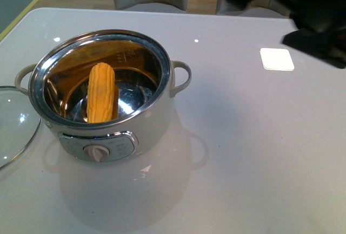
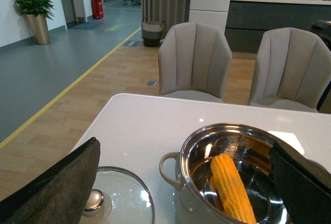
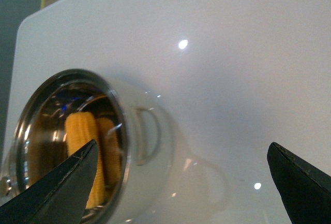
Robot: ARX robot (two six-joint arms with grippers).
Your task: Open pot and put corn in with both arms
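Pot uncovered on white table, toward the left side in the front view; cream-white body, shiny steel inner bowl, loop handle visible on each side, front panel with round dial knob. Small markings around the knob, too small to read. Faint embossed markings on the inner wall of the bowl, also illegible. Corn inside the pot, lying lengthwise against the bowl's curved inner wall, one end lower near the bottom, the other raised toward the far rim; reflection of the cob visible in the steel beside it. Glass lid with steel rim flat on the table just left of the pot, apart from it; lid knob seen in the left wrist view. Small white square on the table well to the right of the pot, blank, no print seen. Left gripper spread wide, nothing between its dark fingers, held back from the lid and pot, pointing toward them. Right gripper likewise spread wide and empty, above the table beside the pot; right arm blurred at upper right of the front view. Grey chairs behind the table; no legible brand or label anywhere.
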